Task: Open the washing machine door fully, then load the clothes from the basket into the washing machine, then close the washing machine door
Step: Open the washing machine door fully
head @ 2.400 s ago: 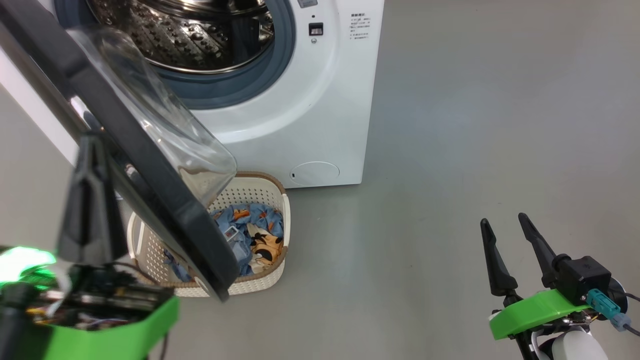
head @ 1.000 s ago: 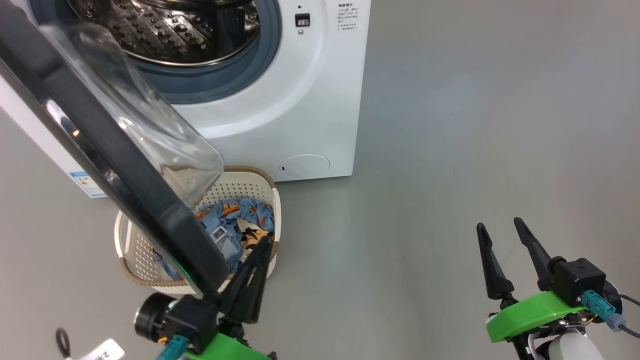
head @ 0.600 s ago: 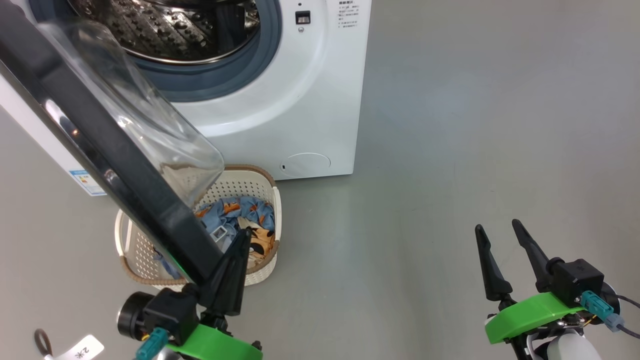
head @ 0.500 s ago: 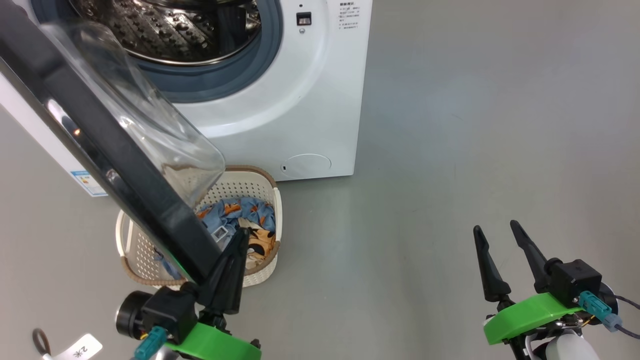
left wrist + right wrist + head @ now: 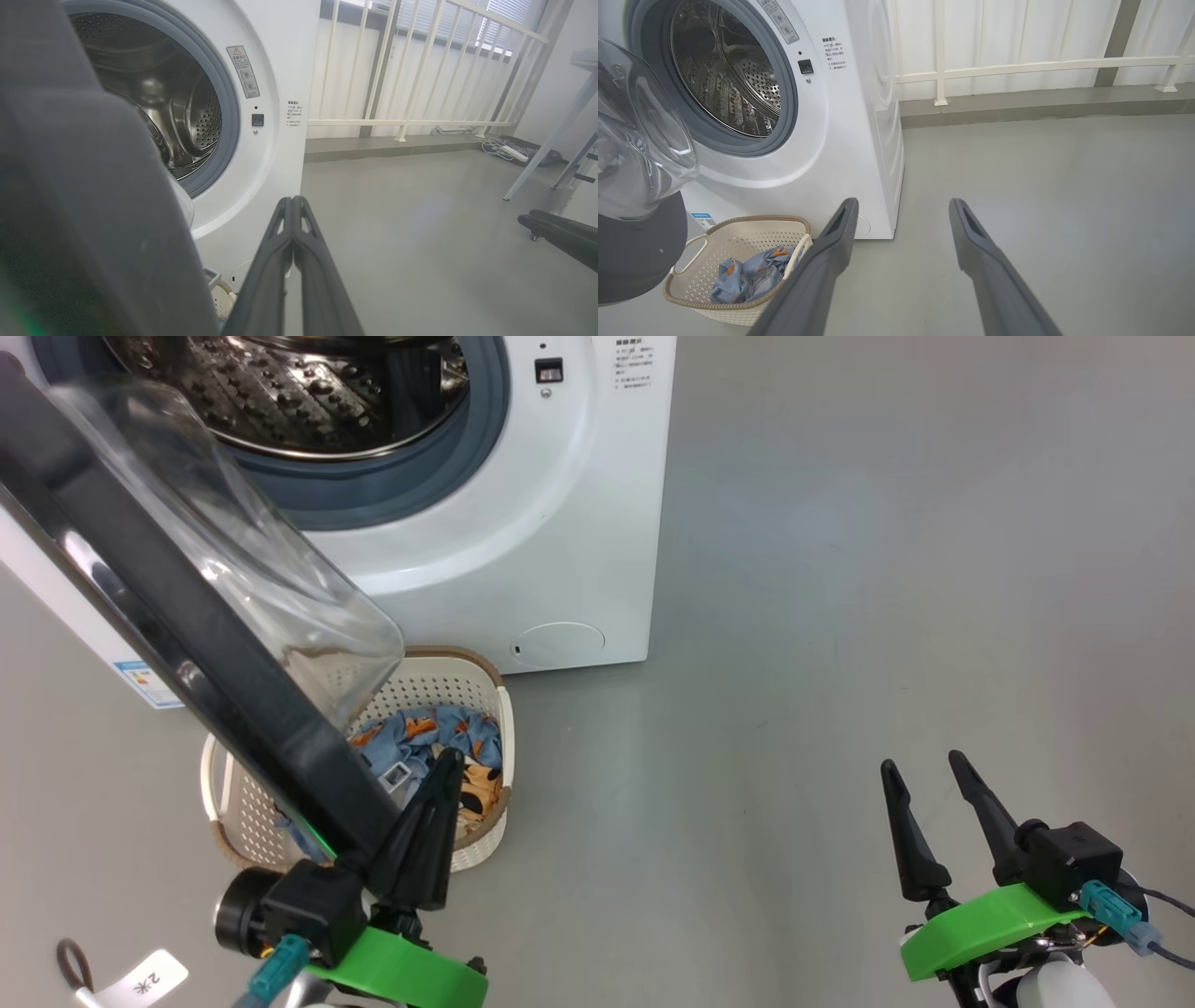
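The washing machine (image 5: 523, 523) stands open, its steel drum (image 5: 280, 392) showing. The washing machine door (image 5: 187, 653) hangs out to the left, black rim towards me and glass bowl (image 5: 233, 560) over the basket (image 5: 247, 803). The clothes (image 5: 439, 733), blue with orange prints, lie in the basket, partly hidden by the door. My left gripper (image 5: 448, 761) is shut and empty, close against the right side of the door's lower edge, above the clothes; its fingers (image 5: 293, 200) are pressed together. My right gripper (image 5: 920, 763) hangs open and empty over bare floor at the right, its view taking in the basket (image 5: 738, 224).
Grey floor spreads to the right of the machine. A white railing (image 5: 1017, 65) runs along the back wall. Cables and a power strip (image 5: 504, 151) lie by slanted table legs (image 5: 546, 149). A tag with a dark ring (image 5: 140, 980) lies at the lower left.
My left gripper came round from the door's outer left side to the right of its lower edge, then drew back slightly. The head camera shifted a little. The right arm barely moved.
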